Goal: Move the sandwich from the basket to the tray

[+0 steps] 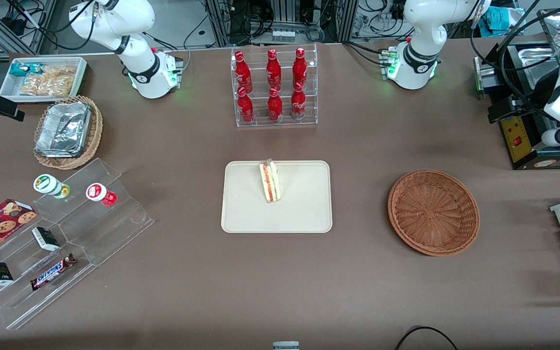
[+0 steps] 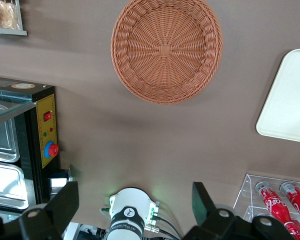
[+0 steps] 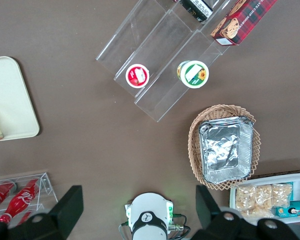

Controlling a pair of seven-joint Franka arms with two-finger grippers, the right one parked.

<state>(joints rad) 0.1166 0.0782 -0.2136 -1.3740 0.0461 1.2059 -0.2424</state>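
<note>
The sandwich (image 1: pixel 270 181) stands on edge on the tray (image 1: pixel 246 214), which lies mid-desk (image 1: pixel 280 291). The basket (image 1: pixel 433 212) sits beside the tray toward the working arm's end, apart from it, holding nothing. A bottle rack (image 1: pixel 274 87) stands farther from the front camera than the tray. The gripper (image 2: pixel 135 212) hangs high above the desk near the working arm's end, its fingers (image 2: pixel 202 200) spread wide around nothing.
</note>
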